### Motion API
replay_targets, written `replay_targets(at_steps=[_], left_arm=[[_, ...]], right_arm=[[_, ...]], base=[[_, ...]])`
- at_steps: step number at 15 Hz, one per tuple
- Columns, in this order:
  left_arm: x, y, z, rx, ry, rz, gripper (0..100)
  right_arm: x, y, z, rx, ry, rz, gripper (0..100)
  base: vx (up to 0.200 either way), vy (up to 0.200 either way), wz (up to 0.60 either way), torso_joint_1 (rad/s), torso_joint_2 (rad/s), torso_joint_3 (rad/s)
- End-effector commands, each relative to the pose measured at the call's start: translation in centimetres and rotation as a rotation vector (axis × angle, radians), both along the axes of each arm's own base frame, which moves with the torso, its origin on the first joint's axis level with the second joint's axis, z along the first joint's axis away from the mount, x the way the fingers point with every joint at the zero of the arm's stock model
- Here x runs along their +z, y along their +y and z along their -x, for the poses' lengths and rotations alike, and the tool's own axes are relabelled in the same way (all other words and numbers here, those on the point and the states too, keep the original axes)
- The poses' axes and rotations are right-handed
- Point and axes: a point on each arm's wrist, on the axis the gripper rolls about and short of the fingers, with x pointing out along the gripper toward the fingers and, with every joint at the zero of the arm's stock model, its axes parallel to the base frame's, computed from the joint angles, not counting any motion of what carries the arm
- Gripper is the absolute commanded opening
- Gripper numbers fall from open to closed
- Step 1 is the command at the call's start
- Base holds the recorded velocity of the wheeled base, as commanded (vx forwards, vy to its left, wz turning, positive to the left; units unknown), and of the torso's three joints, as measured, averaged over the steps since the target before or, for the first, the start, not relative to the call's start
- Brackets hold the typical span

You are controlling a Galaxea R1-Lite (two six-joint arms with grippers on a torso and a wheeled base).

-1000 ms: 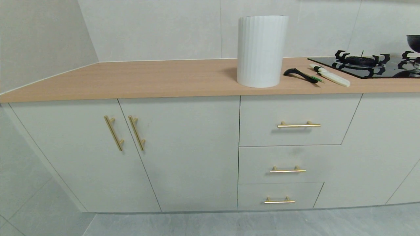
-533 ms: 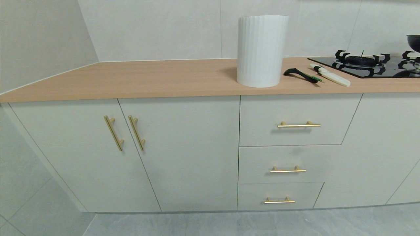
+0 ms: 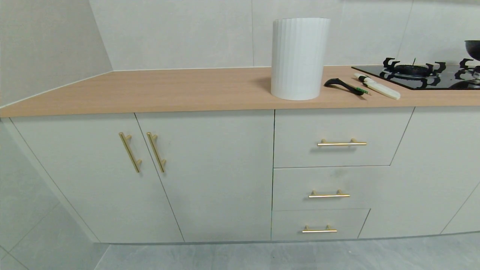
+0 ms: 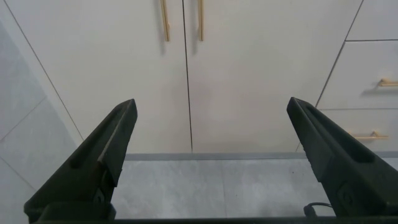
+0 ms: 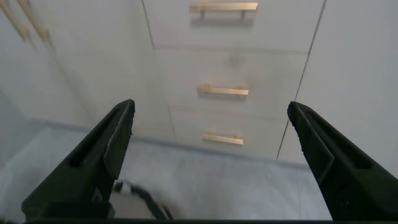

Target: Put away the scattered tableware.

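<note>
Approach before grasp: close on the counter

Tableware to be stowed lies on the countertop (image 3: 168, 90), to your right of centre. A black utensil (image 3: 343, 85) and a white utensil (image 3: 378, 88) lie side by side, just beside each other, between the tall white ribbed container (image 3: 300, 56) and the hob (image 3: 416, 77).

Your left gripper (image 4: 211, 107) is spread wide and holds nothing; it hangs low, facing the cabinet doors (image 4: 186, 62). Your right gripper (image 5: 211, 107) is equally released and empty, facing the drawers (image 5: 222, 91).

Neither is near the work, so the step in hand looks like the approach. Raise the right arm above counter height before you come in, so that it passes over the counter's front edge rather than catching it. Take the black utensil first, since it lies nearer the container. Come down over its handle with the jaws across it, because both pieces lie flat and thin. Keep away from the container's wall; it looks light and could tip. It seems the likely place for them, though a drawer may serve.
</note>
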Motion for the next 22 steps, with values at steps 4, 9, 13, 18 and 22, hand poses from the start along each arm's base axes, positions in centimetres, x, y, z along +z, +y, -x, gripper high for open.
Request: replay_targets(at_steps=[4, 9, 13, 18, 22], left_arm=[[0.0, 0.0, 0.0, 0.000, 0.001, 0.000, 100], [0.0, 0.0, 0.0, 0.000, 0.001, 0.000, 100], [0.0, 0.0, 0.0, 0.000, 0.001, 0.000, 100], [0.0, 0.0, 0.0, 0.000, 0.001, -0.001, 100], [0.0, 0.0, 0.0, 0.000, 0.001, 0.000, 100]], right_arm=[[1.3, 0.5, -8.3, 0.059, 0.357, 0.105, 100], [-0.6, 1.1, -16.6, 0.084, 0.525, 0.148, 100], [-2.6, 1.6, -23.8, 0.054, 0.478, 0.159, 100], [-7.1, 3.7, -29.0, 0.074, 0.576, 0.187, 100], [-8.7, 4.0, -30.8, 0.007, 0.534, 0.166, 100]], base=[[0.000, 0.000, 0.00, 0.000, 0.00, 0.000], [0.000, 0.000, 0.00, 0.000, 0.00, 0.000], [0.000, 0.000, 0.00, 0.000, 0.00, 0.000], [0.000, 0.000, 0.00, 0.000, 0.00, 0.000], [0.000, 0.000, 0.00, 0.000, 0.00, 0.000]])
